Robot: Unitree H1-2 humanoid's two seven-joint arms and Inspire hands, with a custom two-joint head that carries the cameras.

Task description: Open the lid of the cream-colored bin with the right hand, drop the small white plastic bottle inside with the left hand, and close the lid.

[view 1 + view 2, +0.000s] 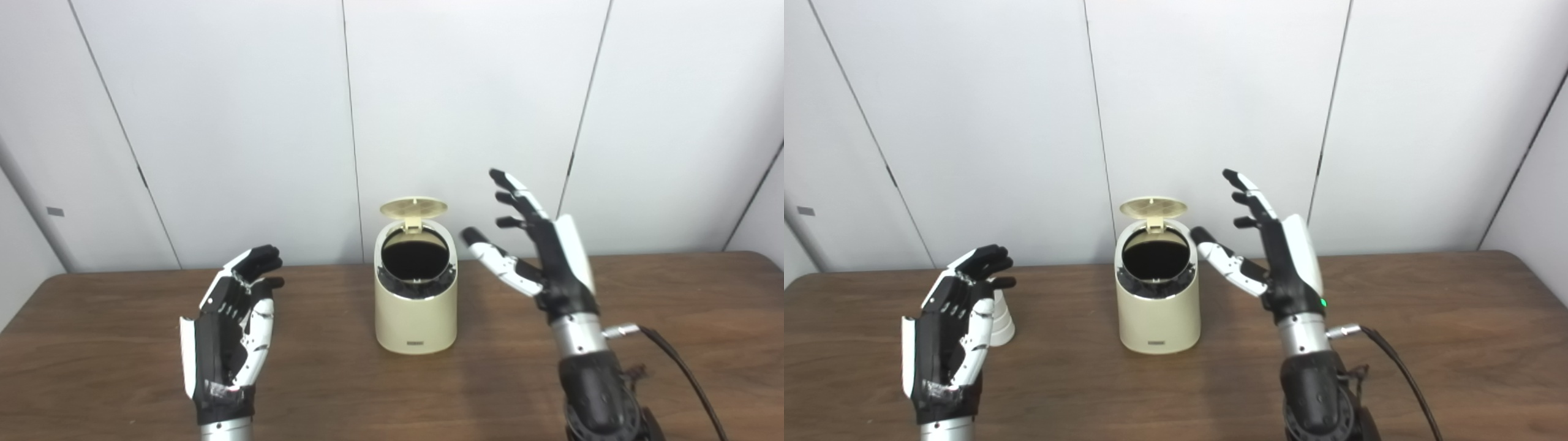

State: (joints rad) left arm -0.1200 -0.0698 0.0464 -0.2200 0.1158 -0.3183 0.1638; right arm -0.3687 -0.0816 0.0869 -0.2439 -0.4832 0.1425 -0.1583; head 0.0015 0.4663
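Looking across the brown wooden desk (343, 392), we see pale wall panels (245, 122) rising behind its far edge, and a black cable (686, 373) trailing from the right wrist toward the near right corner. The cream-colored bin (416, 318) stands upright at the middle of the desk, its round lid (413, 207) swung up on the far hinge so the dark opening faces us, with nothing covering it. The small white plastic bottle (1000, 318) sits on the desk to the left of the bin, well apart from it; in the right eye view we see it just beyond the left hand (229, 334), which hides part of it, and in the left eye view the hand blocks it entirely. That left hand is raised over the near left part of the desk, palm turned toward the bin, fingers loosely curled and spread, gripping nothing; we cannot tell whether its fingertips touch the bottle behind them. Our right hand (539, 251) is held up just right of the bin, fingers extended and fanned apart, the thumb reaching toward the bin's upper rim, near it but seemingly clear of it. It holds nothing.
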